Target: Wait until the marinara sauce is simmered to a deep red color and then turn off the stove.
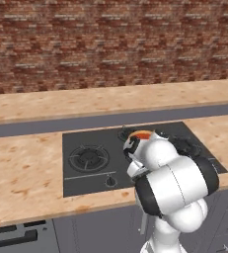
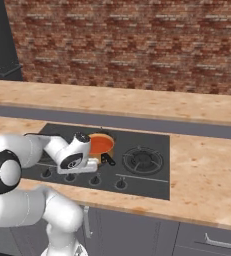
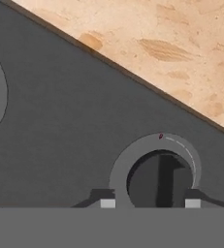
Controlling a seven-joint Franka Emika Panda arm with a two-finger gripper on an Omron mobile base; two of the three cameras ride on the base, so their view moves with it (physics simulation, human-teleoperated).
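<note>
The marinara sauce [image 2: 101, 144] is a flat orange-red disc in a small copper saucepan [image 2: 108, 149] with a dark handle, on a middle burner of the stove [image 2: 152, 186]. From the left base view, part of the sauce [image 1: 143, 134] shows behind my arm. My gripper [image 3: 150, 203] points down at the stove's front row of knobs. Its two finger tips sit on either side of a round dark knob [image 3: 159, 181], open. The knob's ridge points toward a small red mark on its grey ring. My white hand [image 2: 77, 161] hovers just in front of the saucepan.
The stove [image 1: 86, 143] is set into a wooden counter [image 1: 21, 173] under a brick wall. An unused burner [image 2: 143, 159] lies right of the pan and another burner [image 1: 89, 157] at the left. More knobs [image 2: 120, 184] line the front edge. Drawers [image 2: 207, 240] sit below.
</note>
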